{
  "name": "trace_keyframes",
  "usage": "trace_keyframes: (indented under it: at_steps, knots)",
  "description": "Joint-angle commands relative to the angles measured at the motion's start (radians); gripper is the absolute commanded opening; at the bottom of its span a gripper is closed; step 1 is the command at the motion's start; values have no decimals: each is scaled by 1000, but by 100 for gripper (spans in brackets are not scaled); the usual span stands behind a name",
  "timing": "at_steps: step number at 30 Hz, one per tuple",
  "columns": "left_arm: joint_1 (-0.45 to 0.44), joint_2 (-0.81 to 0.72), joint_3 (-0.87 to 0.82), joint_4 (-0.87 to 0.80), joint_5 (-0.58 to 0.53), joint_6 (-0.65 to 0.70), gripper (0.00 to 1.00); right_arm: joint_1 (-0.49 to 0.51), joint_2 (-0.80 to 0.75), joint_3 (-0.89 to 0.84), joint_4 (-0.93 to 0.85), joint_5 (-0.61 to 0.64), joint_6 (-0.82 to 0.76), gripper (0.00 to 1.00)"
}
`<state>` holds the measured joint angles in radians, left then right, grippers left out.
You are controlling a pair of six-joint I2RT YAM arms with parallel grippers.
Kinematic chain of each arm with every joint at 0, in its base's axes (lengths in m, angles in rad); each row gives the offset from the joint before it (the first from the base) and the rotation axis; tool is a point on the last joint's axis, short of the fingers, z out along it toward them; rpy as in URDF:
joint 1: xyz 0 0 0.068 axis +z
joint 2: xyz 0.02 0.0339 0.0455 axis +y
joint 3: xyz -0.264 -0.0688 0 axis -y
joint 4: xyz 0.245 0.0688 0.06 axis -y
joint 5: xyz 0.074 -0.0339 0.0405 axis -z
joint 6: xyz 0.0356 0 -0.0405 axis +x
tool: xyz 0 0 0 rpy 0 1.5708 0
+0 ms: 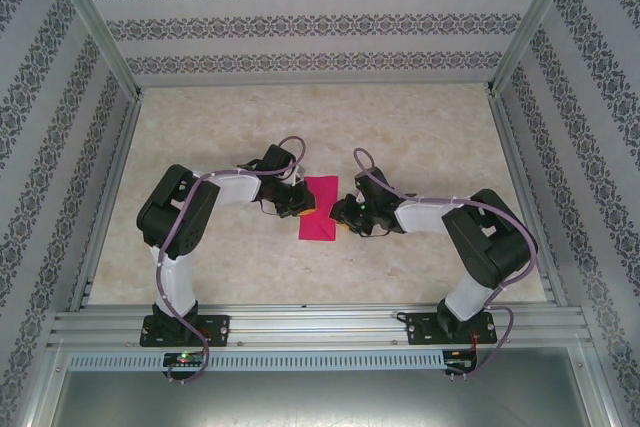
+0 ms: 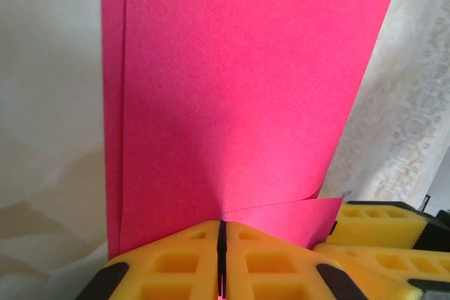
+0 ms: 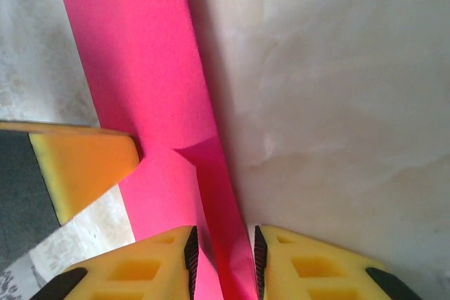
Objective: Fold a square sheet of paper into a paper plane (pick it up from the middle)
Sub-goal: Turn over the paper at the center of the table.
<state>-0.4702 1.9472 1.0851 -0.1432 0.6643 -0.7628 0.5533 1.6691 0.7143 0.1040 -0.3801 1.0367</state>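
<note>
Bench: pale marbled top (image 1: 420,147), patterned walls (image 1: 320,22) on three sides, metal rail (image 1: 320,325) along the near edge.
Paper: square sheet of paper (image 1: 320,209) sat mid-bench between the two arms, folded to a narrow rectangle. Two layers showed at one long edge in the left wrist view.
Left fingers (image 2: 176,261): pressed together, held down on top of the sheet.
Right fingers (image 3: 309,265): narrowly apart, a flap of the sheet running through the gap, no clear pinch.
Handling: judged very light, limp and smooth. It would crease easily and slide or buckle if pushed. Best taken with a thin pinch at a folded edge, with the other side anchored.
Edges: the two arms' fingers sat just beside each other across the sheet, so there was a collision risk.
Room: open bench all round the sheet, walls well apart from it.
</note>
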Motion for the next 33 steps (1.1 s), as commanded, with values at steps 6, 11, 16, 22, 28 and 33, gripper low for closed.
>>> trace_keyframes:
  at_steps: [6,11,16,22,28,33]
  knots:
    - [-9,-30,-9,-61,-26,16,11,-25,6,67,-43,46,-73,36]
    - [-9,-30,-14,-62,-23,19,11,-49,61,124,-30,9,-96,39]
    - [-8,-31,-14,-62,-22,20,11,-65,132,189,-34,-23,-118,40]
    - [-9,-31,-12,-70,-23,24,11,-73,167,194,-9,-51,-117,41]
    - [-9,-29,-10,-69,-25,22,11,-73,159,162,20,-100,-109,40]
    - [-9,-31,-13,-72,-29,22,11,-79,95,108,14,-31,-115,43]
